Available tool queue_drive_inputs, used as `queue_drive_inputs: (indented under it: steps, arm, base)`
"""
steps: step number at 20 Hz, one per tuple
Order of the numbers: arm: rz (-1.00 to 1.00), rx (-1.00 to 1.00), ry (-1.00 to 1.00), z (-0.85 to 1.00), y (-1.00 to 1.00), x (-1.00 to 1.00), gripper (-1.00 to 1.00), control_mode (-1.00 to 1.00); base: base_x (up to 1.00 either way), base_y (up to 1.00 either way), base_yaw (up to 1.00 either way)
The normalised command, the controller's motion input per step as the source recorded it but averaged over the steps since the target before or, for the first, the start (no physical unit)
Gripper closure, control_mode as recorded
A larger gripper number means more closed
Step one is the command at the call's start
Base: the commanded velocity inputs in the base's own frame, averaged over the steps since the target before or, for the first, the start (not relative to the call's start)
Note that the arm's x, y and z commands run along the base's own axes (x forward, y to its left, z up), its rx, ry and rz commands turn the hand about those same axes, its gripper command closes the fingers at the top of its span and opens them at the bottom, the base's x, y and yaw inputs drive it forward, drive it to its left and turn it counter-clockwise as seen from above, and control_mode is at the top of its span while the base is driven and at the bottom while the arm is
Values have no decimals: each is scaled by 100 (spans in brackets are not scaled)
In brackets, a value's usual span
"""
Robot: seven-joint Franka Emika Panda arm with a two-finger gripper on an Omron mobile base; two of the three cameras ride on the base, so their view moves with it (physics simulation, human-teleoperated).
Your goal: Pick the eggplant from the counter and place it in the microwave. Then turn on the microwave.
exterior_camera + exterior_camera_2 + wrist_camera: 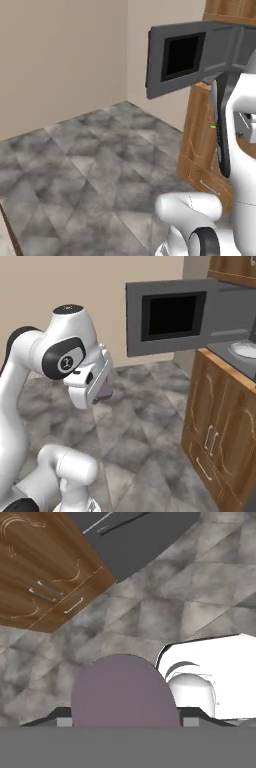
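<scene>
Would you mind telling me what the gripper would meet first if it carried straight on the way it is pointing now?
Most likely the grey tiled floor. The gripper, shut on the eggplant, points downward, and nothing else seems to lie ahead, though depth is uncertain.

Dull purple eggplant [122, 692], grey microwave [190, 316], brown cabinets [220, 416].

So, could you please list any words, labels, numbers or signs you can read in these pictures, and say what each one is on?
No readable text.
The round mark on the arm's dark joint cap is too blurred to read.
The microwave, its door swung open, shows no lettering.
</scene>
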Motion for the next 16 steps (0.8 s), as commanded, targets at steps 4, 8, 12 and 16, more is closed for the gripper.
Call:
queue_drive_inputs:
  steps: [4,8,12,16]
  arm:
    - [0,0,0,0,0,0,100,100]
    - [0,0,0,0,0,0,100,100]
    - [0,0,0,0,0,0,100,100]
    - [0,0,0,0,0,0,100,100]
  base:
    - [29,-49,-44]
    - [39,-49,-33]
    - [45,-36,-35]
    - [31,0,-51]
